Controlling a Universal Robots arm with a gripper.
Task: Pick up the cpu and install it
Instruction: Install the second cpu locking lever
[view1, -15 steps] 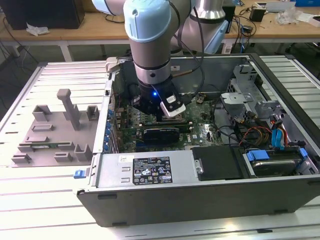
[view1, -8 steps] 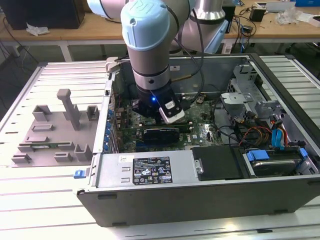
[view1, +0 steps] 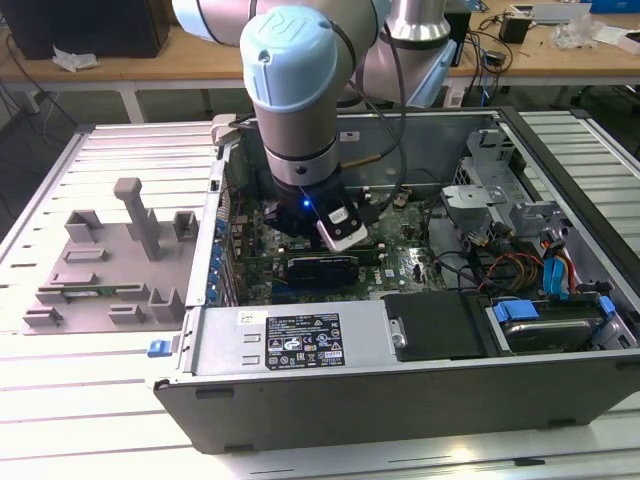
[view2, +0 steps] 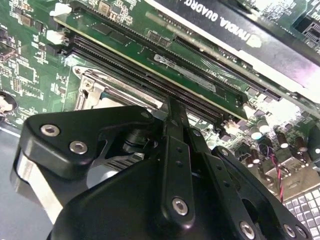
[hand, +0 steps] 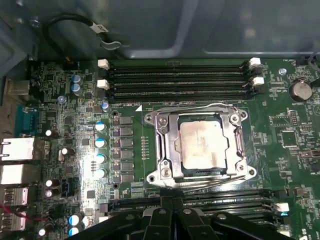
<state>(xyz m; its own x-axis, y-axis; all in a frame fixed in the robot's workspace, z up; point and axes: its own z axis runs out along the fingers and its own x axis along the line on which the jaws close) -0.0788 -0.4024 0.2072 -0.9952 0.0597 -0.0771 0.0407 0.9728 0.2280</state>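
In the first wrist view the cpu (hand: 202, 144) lies flat inside the socket frame (hand: 165, 150) on the motherboard (hand: 75, 115), with the metal bracket around it, between two groups of memory slots (hand: 177, 77). In the exterior view the arm stands over the open computer case (view1: 300, 400), and the gripper (view1: 335, 228) hangs low above the board, near the graphics card (view1: 320, 268). The grey tray (view1: 100, 270) with upright blocks rests on the table at the exterior view's left. In the second wrist view the black fingers (view2: 175, 165) of the gripper come together to a narrow tip, and I see nothing held between them; they look closed. I judge that the chip is already in its seat. The risk now is a contact of the fingers with the bracket or the memory slots, because the gripper is very near the board; also, if the chip sits a little tilted, the socket pins can bend.
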